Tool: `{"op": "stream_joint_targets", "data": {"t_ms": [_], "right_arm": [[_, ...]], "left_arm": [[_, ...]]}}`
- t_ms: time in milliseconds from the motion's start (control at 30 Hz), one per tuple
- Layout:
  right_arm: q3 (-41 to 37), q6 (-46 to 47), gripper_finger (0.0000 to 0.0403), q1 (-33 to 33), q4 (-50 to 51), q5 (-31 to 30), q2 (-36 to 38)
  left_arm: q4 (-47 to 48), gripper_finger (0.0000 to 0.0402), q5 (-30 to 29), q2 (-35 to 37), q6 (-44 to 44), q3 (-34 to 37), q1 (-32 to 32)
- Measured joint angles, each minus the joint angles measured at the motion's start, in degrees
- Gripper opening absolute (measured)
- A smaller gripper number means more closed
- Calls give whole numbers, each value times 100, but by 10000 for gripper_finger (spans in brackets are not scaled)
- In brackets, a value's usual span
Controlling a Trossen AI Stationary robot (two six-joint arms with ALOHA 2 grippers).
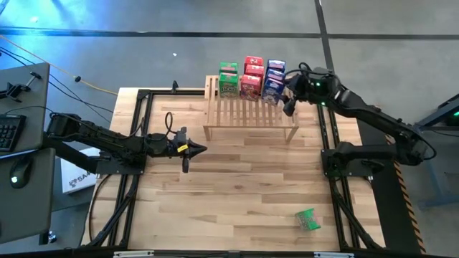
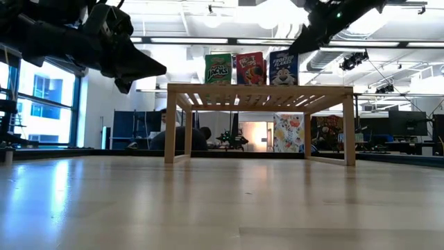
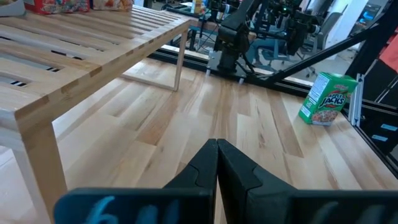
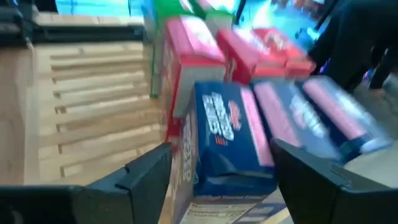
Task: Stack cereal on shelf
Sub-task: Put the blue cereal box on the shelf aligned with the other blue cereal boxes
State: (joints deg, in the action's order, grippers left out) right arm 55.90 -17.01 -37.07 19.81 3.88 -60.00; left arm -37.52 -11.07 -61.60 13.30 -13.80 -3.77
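Observation:
The light-wood shelf (image 1: 251,113) stands at the table's far side. Green (image 1: 229,79), red (image 1: 252,77) and blue (image 1: 274,81) cereal boxes stand along its far edge. My right gripper (image 4: 221,149) is open at the right end of the row, one finger on each side of the front blue box (image 4: 227,134), which stands on the shelf in front of the other blue boxes. Another green box (image 1: 308,219) stands on the table near the front right. My left gripper (image 1: 192,149) is shut, empty, above the table left of the shelf. My right gripper comes at the front blue box end-on, slanting down from the table's right side. A gap shows between one finger (image 4: 149,168) and the box. Whether the other finger (image 4: 298,168) touches the box's side I cannot tell.
The shelf's near slats (image 3: 93,43) are bare. Black frame rails (image 1: 136,136) run along the table's left and right sides. A desk with a keyboard and mouse (image 1: 18,136) stands beyond the left edge.

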Motion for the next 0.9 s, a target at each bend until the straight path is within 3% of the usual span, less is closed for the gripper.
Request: {"op": "stream_joint_targets", "data": {"t_ms": [300,500,700,767,900], "right_arm": [[338,-38,241,576,593,-634,834],[-99,404,139,631,1222,-1118,889],[-834,605,19,631,312,-1847,856],[-967,605,6,625,6,-1778,856],[-1123,605,23,536,-411,-1691,795]], "left_arm": [[9,0,0,0,0,0,0],[9,0,0,0,-39,0,-2],[9,0,-93,0,-21,0,-2],[9,0,-140,0,-6,0,-2],[9,0,-224,0,-4,0,-2]]}}
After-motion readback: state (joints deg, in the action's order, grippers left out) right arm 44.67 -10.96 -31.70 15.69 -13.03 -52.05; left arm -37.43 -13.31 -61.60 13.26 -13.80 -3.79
